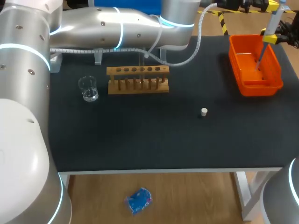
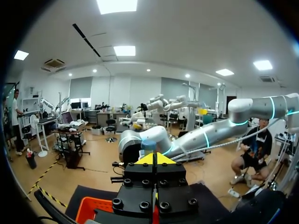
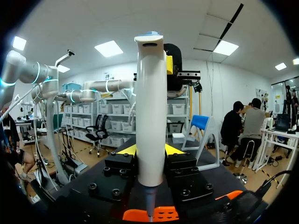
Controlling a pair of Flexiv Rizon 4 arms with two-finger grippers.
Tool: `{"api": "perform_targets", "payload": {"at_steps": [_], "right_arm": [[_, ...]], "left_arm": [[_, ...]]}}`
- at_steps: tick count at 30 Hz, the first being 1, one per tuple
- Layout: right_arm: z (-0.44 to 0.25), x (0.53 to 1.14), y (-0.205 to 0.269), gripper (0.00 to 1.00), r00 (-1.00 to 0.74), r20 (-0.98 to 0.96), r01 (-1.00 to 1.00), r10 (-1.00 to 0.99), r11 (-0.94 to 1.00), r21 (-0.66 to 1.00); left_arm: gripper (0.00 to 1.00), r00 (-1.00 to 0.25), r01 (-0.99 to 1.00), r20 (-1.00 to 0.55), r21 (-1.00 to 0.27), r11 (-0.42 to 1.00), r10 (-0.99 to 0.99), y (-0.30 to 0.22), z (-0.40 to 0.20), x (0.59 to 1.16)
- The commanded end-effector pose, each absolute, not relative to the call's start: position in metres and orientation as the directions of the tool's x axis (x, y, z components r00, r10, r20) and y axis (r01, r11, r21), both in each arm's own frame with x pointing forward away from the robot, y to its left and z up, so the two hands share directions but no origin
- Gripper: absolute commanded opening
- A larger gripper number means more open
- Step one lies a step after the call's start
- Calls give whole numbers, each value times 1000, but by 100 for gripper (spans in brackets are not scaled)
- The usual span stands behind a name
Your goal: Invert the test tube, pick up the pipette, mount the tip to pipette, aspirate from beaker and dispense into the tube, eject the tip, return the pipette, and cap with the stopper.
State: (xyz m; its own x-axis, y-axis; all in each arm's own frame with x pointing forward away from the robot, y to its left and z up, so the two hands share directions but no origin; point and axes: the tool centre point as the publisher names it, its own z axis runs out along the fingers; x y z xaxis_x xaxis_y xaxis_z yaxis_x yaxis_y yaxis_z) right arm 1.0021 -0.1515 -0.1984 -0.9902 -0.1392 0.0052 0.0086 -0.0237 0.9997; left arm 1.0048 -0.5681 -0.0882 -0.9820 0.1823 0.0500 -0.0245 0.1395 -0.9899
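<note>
Black matting covered the table (image 1: pixel 154 140), with the task's things spread well apart on it. At the far right corner the right gripper (image 3: pixel 150 151) was clamped on the pipette (image 3: pixel 150 107). One yellow-tipped finger (image 3: pixel 127 150) pressed each side of the white body, so the jaws stood only as wide as the barrel. The pipette stood upright in that grip, its head well above the fingers and its thin lower end pointing down at the orange bin (image 3: pixel 161 214) beneath.

From the head view the same right gripper (image 1: pixel 271 39) hung over the bin's far wall. The pipette (image 1: pixel 272 21) leaned slightly and its lower end reached inside the orange bin (image 1: pixel 243 86). Whether it touched the bin's floor could not be told.

The left arm (image 1: pixel 107 25) lay stretched across the far edge of the table, from the left side past the middle. Its wrist was level, so the left gripper (image 2: pixel 154 159) faced right along the far edge, toward the pipette's head. Its yellow tips were pressed together into one wedge, with nothing seen between them.

Near the far edge stood the wooden rack (image 1: pixel 138 79), with the glass beaker (image 1: pixel 88 88) just beside it on the left. The small white stopper (image 1: pixel 204 112) stood alone, between the rack and the bin and nearer the front.
</note>
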Motion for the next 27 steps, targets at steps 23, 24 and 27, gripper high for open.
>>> {"api": "perform_targets", "payload": {"at_steps": [23,24,27], "right_arm": [[-196,1006,-154,0,-989,4,8,-149,-26,1000],[-196,1006,-154,0,-989,4,8,-149,-26,1000],[-196,1006,-154,0,-989,4,8,-149,-26,1000]], "left_arm": [[0,-981,-62,86,-988,141,175,-571,-112,1002],[0,-980,-63,88,-988,142,177,-572,-112,1002],[0,-980,-67,93,-987,144,179,-573,-114,1002]]}}
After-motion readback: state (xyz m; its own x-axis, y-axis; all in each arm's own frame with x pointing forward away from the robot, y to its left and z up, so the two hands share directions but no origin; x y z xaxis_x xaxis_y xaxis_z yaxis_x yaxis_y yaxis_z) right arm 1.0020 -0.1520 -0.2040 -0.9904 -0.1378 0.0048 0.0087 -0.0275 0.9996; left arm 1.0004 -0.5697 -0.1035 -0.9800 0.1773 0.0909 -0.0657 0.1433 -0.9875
